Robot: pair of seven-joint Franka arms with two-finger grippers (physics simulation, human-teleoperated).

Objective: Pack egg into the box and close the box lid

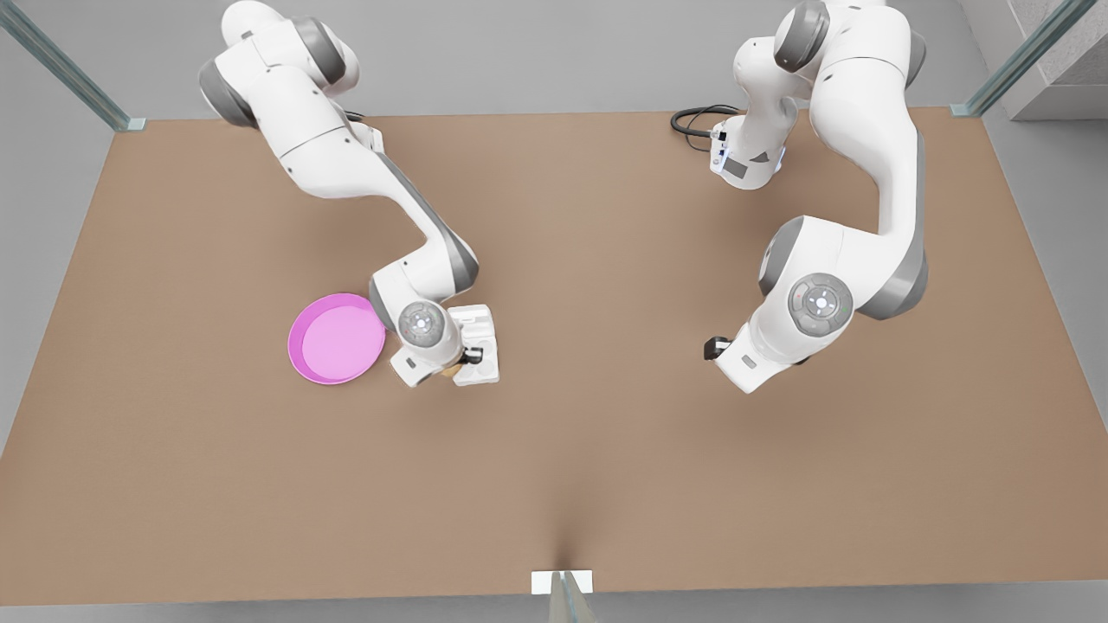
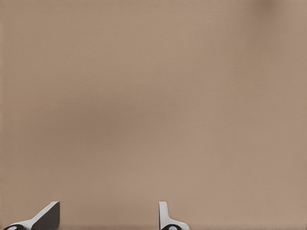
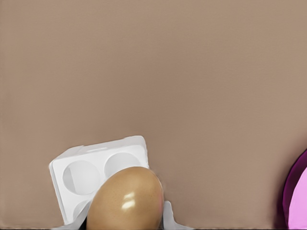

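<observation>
Front view: the right gripper (image 1: 457, 363) hangs over the box (image 1: 480, 344), just beside the pink plate (image 1: 336, 338) on the counter (image 1: 606, 450); the left gripper (image 1: 720, 348) waits well apart. Left wrist view: jaws spread above bare counter. Right wrist view: jaws pinch the egg (image 3: 126, 200) above the box's cups (image 3: 81, 177)

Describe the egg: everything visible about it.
The egg is a smooth, glossy tan-brown oval with a small highlight, unbroken. It sits between the fingers of the right gripper, held above the white box, whose empty cups lie just behind it. In the front view only a tan sliver shows beneath the wrist, beside the pink plate.
</observation>
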